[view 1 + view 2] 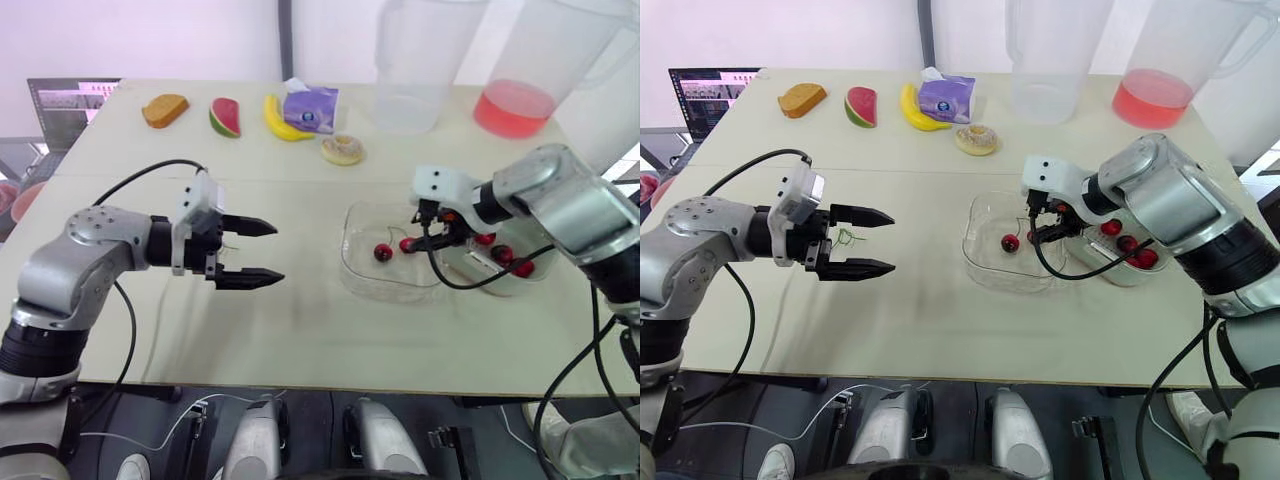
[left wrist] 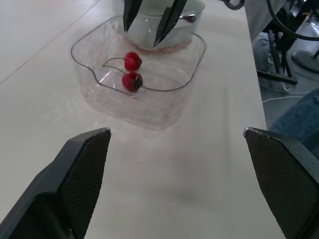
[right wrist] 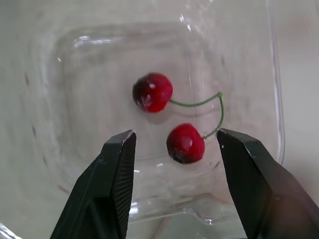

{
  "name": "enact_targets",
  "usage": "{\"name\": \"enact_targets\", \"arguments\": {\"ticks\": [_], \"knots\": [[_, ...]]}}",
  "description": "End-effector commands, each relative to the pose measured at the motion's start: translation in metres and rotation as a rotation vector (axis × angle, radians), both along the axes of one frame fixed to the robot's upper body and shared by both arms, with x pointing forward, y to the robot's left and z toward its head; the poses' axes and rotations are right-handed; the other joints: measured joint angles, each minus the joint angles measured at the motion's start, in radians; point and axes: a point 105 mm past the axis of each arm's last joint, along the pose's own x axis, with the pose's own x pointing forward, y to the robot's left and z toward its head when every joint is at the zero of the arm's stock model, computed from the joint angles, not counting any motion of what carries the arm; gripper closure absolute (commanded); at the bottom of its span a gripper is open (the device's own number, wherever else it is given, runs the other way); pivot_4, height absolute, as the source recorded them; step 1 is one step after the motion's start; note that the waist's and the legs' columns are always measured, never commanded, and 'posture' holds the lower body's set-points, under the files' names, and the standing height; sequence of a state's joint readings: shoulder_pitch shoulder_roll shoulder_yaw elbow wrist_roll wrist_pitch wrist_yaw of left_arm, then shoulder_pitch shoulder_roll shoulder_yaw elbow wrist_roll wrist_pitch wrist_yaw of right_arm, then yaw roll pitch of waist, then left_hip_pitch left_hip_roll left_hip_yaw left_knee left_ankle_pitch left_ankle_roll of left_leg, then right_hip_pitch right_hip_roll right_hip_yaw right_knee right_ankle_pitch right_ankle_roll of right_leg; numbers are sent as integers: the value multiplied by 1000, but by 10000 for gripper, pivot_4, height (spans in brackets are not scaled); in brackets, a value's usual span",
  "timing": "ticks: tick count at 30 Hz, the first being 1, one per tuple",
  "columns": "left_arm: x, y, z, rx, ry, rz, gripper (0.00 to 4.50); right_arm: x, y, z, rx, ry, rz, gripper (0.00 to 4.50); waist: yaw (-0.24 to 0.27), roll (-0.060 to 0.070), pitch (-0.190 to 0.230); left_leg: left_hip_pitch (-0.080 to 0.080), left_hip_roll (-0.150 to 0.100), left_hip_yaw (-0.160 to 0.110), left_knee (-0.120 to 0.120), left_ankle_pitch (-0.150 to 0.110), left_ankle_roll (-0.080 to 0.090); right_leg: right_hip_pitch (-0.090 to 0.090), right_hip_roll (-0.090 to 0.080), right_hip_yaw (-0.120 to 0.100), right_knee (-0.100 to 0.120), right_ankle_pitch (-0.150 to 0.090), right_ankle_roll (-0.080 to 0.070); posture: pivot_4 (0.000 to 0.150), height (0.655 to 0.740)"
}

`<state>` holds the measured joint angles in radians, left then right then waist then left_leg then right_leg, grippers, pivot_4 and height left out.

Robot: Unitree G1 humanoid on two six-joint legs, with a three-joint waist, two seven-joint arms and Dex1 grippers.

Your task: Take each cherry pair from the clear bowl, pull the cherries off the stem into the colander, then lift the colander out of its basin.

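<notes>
picking up the last pair looks to be the step in hand. the pale tabletop (image 1: 300, 340) carries everything; far beyond both sets of fingers stand two tall clear pitchers (image 1: 405, 100), one holding red drink, and a row of toy foods (image 1: 225, 115), with a laptop (image 1: 65, 100) off past the left fingers (image 2: 82, 169). the clear bowl (image 1: 985, 265) sits directly under the right fingers (image 3: 114, 174). the colander (image 1: 490, 285) is close against it on the side away from the left fingers, with several loose cherries (image 1: 1127, 243) inside. the right fingers hang half open and empty, tips just above the one cherry pair (image 3: 185, 143), the nearer cherry between them. the left fingers are wide apart, holding nothing, well short of the bowl, which lies straight ahead of them. next, i judge, the right fingers need to sink and close on a cherry or the stem, then carry the pair toward the left fingers for the pull.
</notes>
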<state>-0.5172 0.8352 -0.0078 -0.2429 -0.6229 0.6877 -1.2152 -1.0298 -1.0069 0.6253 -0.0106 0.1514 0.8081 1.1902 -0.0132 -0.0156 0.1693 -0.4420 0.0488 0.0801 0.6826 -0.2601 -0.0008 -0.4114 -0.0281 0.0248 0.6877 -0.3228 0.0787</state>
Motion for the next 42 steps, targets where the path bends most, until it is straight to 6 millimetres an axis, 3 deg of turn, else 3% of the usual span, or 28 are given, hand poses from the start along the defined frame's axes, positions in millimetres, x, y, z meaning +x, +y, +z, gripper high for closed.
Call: {"name": "enact_targets", "arguments": {"ticks": [1,13,23,26,27,28,30,36,42], "knots": [[-4,-4,7,-9,-42,-16,0,7,-3,6,-80,-37,20,18320,0,0,0,0,0,0,0,0,0,0,0,0,0,0,0,1500,7400],[-5,-8,6,-21,-34,-22,0,26,-6,-17,-218,-10,5,18320,0,0,0,0,0,0,0,0,0,0,0,-1,1,0,0,1500,7400],[-5,-10,7,-29,-28,-22,0,28,-4,-31,-262,-5,13,18320,0,0,0,0,-1,0,0,0,0,0,0,-1,1,0,0,1500,7400],[-5,-9,8,-29,-26,-19,0,28,-3,-31,-260,-14,18,25433,0,0,0,0,-1,0,0,0,0,0,0,-1,1,0,0,1500,7400],[-4,-9,8,-28,-26,-18,0,29,-2,-31,-257,-20,20,30196,0,0,0,0,-1,0,0,0,0,0,0,-1,1,0,0,1500,7400],[-4,-9,8,-28,-26,-17,0,29,0,-29,-251,-28,23,35308,0,0,0,0,-1,0,0,0,0,0,0,-1,1,0,0,1500,7400],[-4,-9,8,-28,-26,-17,0,31,2,-25,-241,-50,26,39196,-1,0,0,0,-1,0,0,0,0,0,0,-1,1,0,0,1500,7400],[-3,-10,10,-28,-27,-19,0,23,9,8,-184,-120,35,40406,0,0,0,0,-1,0,0,0,0,0,0,-1,1,0,0,1500,7400],[0,-13,16,-59,-25,-20,0,-17,12,41,-40,-135,47,40406,4,0,0,0,-1,0,0,0,0,0,0,-2,1,0,0,1500,7400]]}}
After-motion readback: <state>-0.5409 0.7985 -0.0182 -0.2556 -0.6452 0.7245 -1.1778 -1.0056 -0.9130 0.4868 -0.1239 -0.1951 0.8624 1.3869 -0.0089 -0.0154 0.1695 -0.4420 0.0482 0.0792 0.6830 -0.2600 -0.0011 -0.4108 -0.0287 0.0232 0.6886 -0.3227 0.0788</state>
